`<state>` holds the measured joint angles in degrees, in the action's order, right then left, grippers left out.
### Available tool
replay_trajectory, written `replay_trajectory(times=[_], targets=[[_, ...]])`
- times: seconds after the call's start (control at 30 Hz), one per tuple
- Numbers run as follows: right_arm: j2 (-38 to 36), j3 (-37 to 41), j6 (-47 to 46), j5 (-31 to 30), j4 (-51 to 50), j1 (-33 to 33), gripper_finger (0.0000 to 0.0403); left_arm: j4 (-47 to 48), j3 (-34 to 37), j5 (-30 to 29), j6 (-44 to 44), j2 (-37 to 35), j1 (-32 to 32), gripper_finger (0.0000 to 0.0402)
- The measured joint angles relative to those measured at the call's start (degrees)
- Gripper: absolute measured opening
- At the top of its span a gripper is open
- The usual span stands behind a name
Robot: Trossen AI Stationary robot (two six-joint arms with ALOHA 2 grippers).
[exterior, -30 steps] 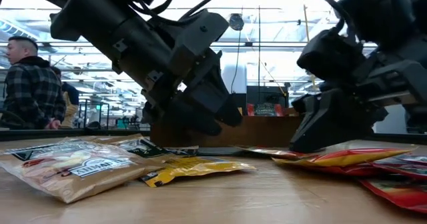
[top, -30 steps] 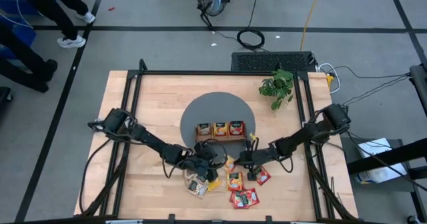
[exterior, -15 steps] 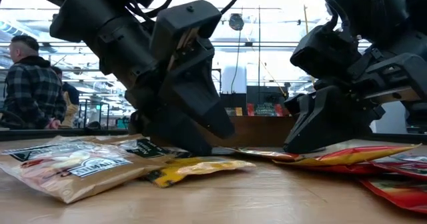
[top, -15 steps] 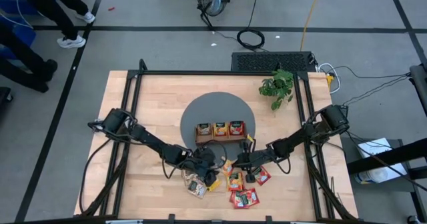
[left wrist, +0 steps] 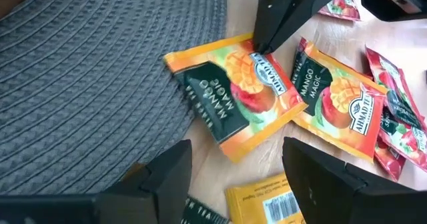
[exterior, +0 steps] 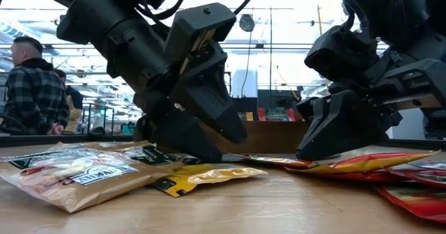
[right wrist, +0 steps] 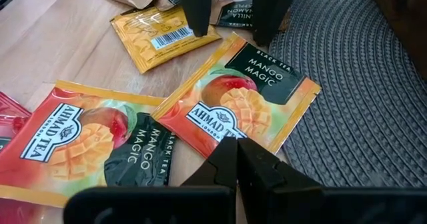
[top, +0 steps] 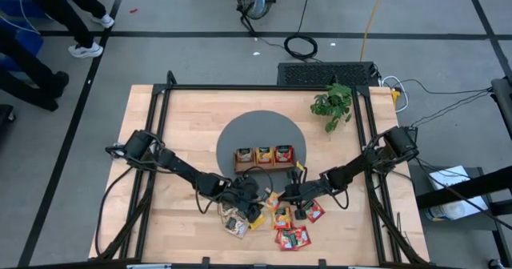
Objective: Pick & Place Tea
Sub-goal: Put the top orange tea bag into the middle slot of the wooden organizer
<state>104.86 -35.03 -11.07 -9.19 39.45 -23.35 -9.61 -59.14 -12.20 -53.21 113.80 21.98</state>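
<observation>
Overhead, both arms meet low at the near middle of the table (top: 160, 117). The left gripper (top: 254, 207) and the right gripper (top: 293, 198) work over a loose spread of tea sachets (top: 282, 218). Just beyond them sits the wooden tray (top: 264, 166) on a round grey mat (top: 260, 129), with tan, orange and red sachets showing in its compartments. A potted plant (top: 333, 102) stands well apart at the far right.

Low view: the left gripper (exterior: 209, 147) is down at the tabletop beside a yellow sachet (exterior: 202, 176) and a pale tan sachet (exterior: 66, 170). The right gripper (exterior: 313, 150) stands tip-down over orange and red sachets (exterior: 362, 164). A person in a checked shirt (exterior: 31, 95) stands in the room behind.

Left wrist view: the left gripper's fingers (left wrist: 167, 177) stand apart, holding nothing. An orange mango sachet (left wrist: 233, 94) lies ahead, half on the mat; the other arm's closed tip touches its upper edge.

Right wrist view: the right gripper (right wrist: 237, 159) is pressed closed, its tip on the same mango sachet (right wrist: 240, 101), gripping nothing.

Step judged in hand: picking that sachet, the right tip apparently pinning it. The next move would call for the left jaws to straddle an edge and close.
</observation>
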Motion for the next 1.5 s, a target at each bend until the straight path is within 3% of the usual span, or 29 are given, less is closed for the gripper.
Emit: replay_trajectory(times=[0.27,0.47,0.6,0.83,0.9,1.17,1.5], targets=[[0.53,-0.02,-0.04,0.04,1.93,0.0,0.0,6.85,-7.96,1.53,3.98,4.35,0.14,0.0237],[2.13,-0.17,-0.17,-0.02,3.49,0.0,0.0,12.46,-10.84,-0.5,3.6,5.13,-0.15,0.0222],[2.98,-0.24,-0.2,0.0,4.27,0.0,0.0,12.64,-10.82,-1.23,3.22,5.13,-0.21,0.0172],[3.04,-0.24,1.44,0.01,4.4,0.0,0.0,11.48,-10.71,-2.26,6.33,5.24,-0.31,0.0033],[3.04,-0.24,3.15,0.02,4.52,0.0,0.0,10.89,-10.71,-1.6,7.78,5.29,-0.29,0.001],[0.94,-0.11,7.76,0.48,5.56,-0.69,0.0006,15.7,-12.55,-3.33,13.04,1.73,2.04,0.0005],[-12.1,-0.16,9.82,0.46,5.78,-3.41,0.0064,36.11,-23.58,-11.05,18.5,0.5,6.88,0.0003]])
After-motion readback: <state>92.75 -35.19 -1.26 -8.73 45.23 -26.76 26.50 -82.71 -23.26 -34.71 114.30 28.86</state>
